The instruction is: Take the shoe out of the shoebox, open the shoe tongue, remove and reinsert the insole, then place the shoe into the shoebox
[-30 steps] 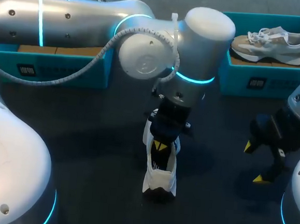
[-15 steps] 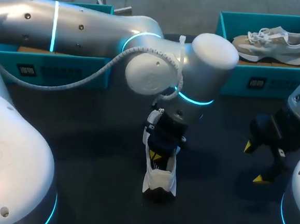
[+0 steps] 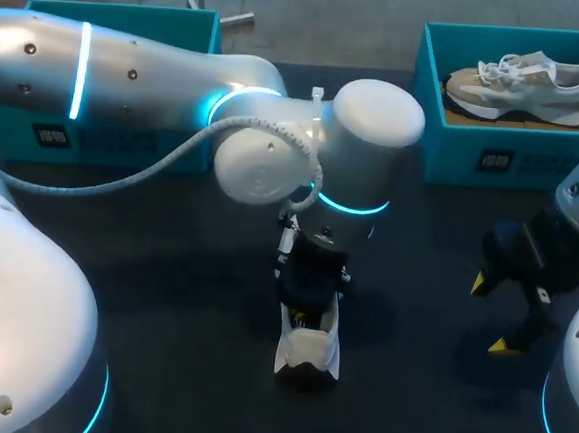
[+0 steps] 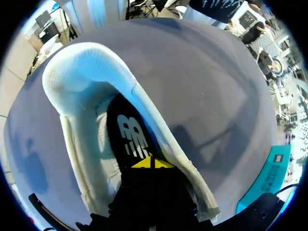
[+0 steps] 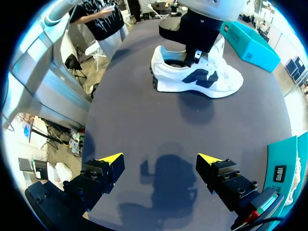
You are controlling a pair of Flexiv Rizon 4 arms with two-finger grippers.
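A white sneaker (image 3: 308, 350) with dark side marks stands on the dark table, heel toward me. My left arm comes in from the left, and its gripper (image 3: 305, 310) is down inside the shoe's opening. In the left wrist view the yellow tips (image 4: 151, 162) are pressed together, shut, on the black insole (image 4: 129, 137) inside the white shoe (image 4: 86, 72). My right gripper (image 3: 488, 312) hangs open over bare table at the right. From the right wrist view, that gripper (image 5: 161, 161) has nothing between its fingers, and the sneaker (image 5: 197, 77) lies well ahead of it.
A teal shoebox (image 3: 475, 156) at the back right holds a second beige-and-white sneaker (image 3: 526, 80). Another teal box (image 3: 105, 137) stands at the back left, partly behind my left arm.
My left arm's wrist has shifted slightly left and lower, sinking its gripper deeper into the shoe. The shoe and my right arm have stayed put.
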